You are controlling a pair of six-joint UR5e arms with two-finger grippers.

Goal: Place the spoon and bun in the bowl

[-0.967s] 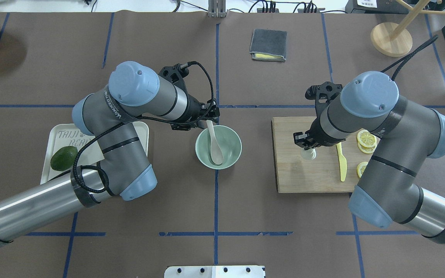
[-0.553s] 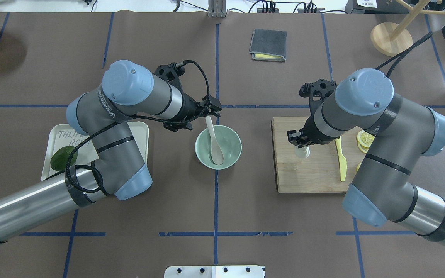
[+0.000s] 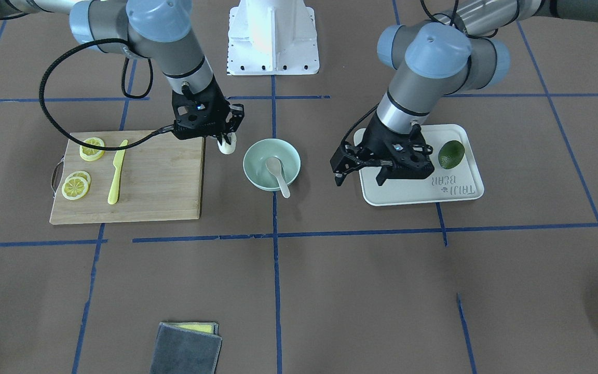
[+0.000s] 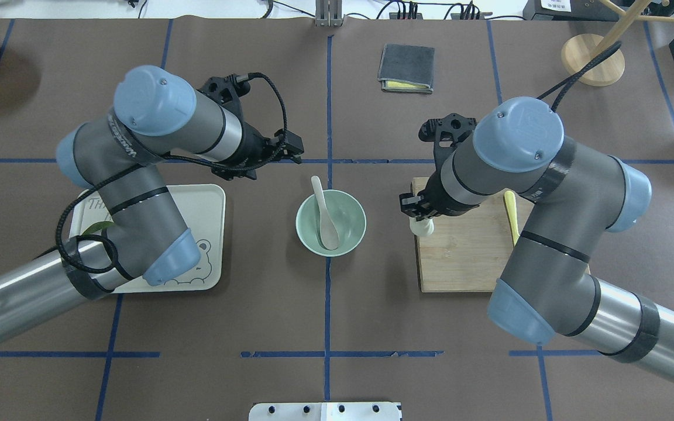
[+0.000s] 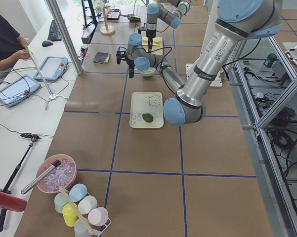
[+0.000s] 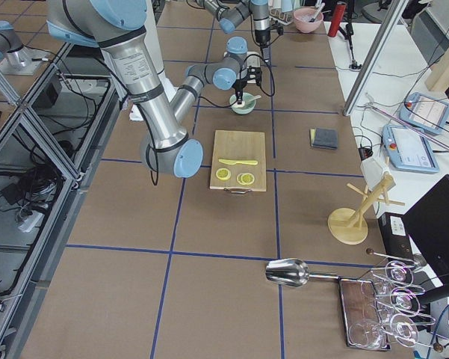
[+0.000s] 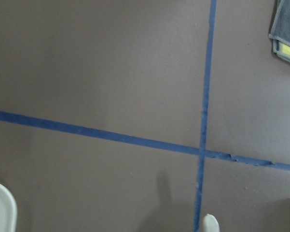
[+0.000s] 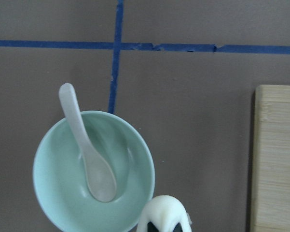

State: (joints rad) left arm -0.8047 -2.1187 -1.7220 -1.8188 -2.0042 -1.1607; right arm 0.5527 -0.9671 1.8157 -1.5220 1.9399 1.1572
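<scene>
The pale mint-green bowl [image 4: 353, 217] stands at the table's centre, also in the front view [image 3: 250, 162] and the right wrist view [image 8: 55, 186]. The off-white spoon [image 4: 323, 214] lies in it, handle over the far rim [image 3: 277, 172] [image 8: 86, 147]. My right gripper [image 4: 419, 214] [image 3: 225, 139] is shut on the white bun [image 4: 422, 227] [image 3: 226, 147] [image 8: 165, 212]. It holds the bun above the cutting board's edge nearest the bowl. My left gripper [image 4: 296, 151] [image 3: 359, 176] is open and empty, off to the bowl's far left.
The wooden cutting board [image 4: 466, 257] carries a yellow knife [image 3: 116, 176] and lemon slices [image 3: 76, 186]. The off-white tray [image 4: 208, 222] holds an avocado [image 3: 451, 154]. A folded grey cloth [image 4: 406, 67] and a wooden stand [image 4: 591, 58] are at the far side.
My left gripper has drawn back from the spoon's handle, away from the bowl; the spoon stays in the bowl. My right gripper has carried the bun across the board toward the bowl.
</scene>
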